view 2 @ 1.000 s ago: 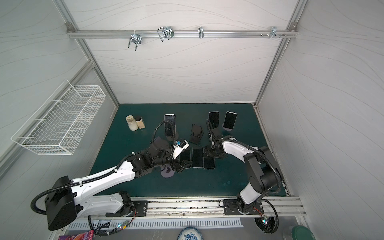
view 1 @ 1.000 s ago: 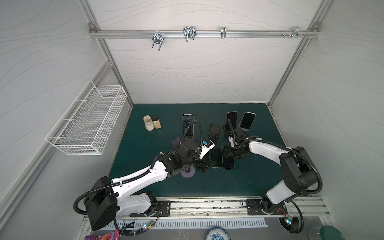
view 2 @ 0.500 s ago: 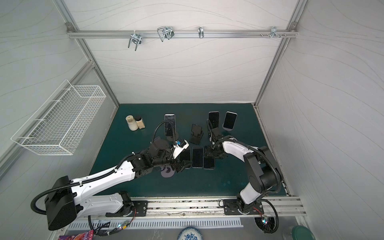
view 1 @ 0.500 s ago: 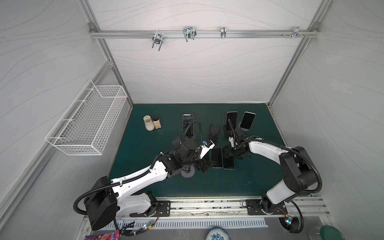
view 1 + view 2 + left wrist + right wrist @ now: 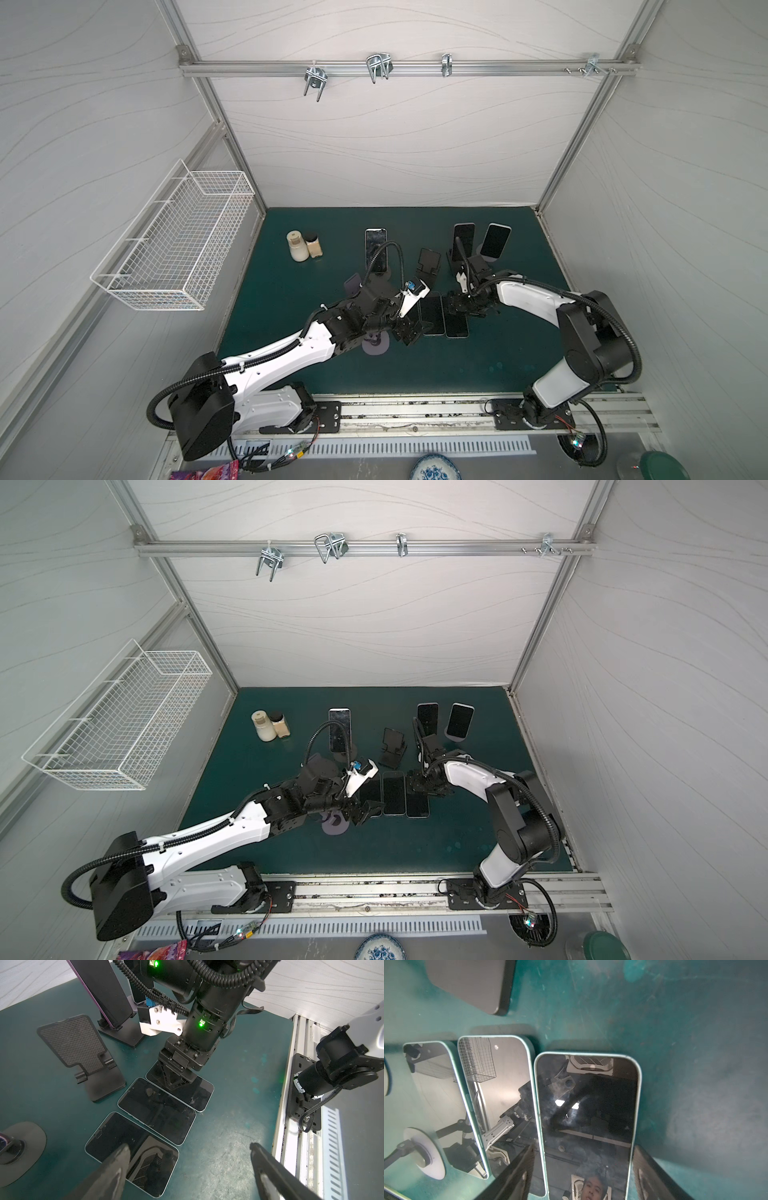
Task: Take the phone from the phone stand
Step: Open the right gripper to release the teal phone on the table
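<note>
Three phones lie flat side by side on the green mat. My right gripper (image 5: 583, 1146) is down over the rightmost phone (image 5: 587, 1105), its fingers astride the long edges with a thin gap on one side. In both top views it sits at that phone's far end (image 5: 457, 305) (image 5: 415, 789). My left gripper (image 5: 188, 1146) hangs open and empty above the near end of the leftmost flat phone (image 5: 133, 1151). Other phones stand on stands: one at the middle back (image 5: 376, 249), two at the back right (image 5: 463, 241) (image 5: 494, 241).
An empty black folding stand (image 5: 428, 266) stands behind the flat phones, and an empty round-based stand (image 5: 376, 347) lies under the left arm. Two jars (image 5: 298, 246) stand at the back left. A wire basket (image 5: 178, 241) hangs on the left wall. The metal rail (image 5: 415, 411) borders the front.
Both arms stay where they were. The right jaws have narrowed slightly round the rightmost flat phone.
</note>
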### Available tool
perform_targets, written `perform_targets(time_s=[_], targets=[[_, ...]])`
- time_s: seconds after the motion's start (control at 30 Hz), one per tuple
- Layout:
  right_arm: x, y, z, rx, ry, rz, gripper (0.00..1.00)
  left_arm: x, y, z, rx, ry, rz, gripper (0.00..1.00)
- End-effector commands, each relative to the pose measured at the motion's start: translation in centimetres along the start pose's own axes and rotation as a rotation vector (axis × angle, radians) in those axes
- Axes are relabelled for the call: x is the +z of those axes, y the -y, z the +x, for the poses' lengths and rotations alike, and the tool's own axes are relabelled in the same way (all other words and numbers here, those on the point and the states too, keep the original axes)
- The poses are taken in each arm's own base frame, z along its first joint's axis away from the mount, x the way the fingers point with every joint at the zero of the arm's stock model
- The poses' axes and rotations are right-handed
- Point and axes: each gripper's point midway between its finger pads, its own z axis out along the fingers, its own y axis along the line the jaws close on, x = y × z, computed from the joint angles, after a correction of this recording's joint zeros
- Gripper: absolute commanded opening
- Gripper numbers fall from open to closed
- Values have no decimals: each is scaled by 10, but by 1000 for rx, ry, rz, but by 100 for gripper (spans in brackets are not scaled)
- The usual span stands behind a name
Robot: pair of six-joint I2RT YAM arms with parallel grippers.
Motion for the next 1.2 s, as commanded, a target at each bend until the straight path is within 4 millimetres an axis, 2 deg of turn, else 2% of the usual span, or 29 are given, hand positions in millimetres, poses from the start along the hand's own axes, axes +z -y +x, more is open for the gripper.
perform_targets(time_s=[0.0,0.53,1.17], targets=[[0,-5,-4,9,-4,-23,75,-4,0,-27,35,59,-10,91],[-3,-2,-5,7,8,-1,75,-4,0,-28,37,63,-11,91],[-20,-4,-15,0,66,10,89,-6,-6,-28,57,66,-43,91]])
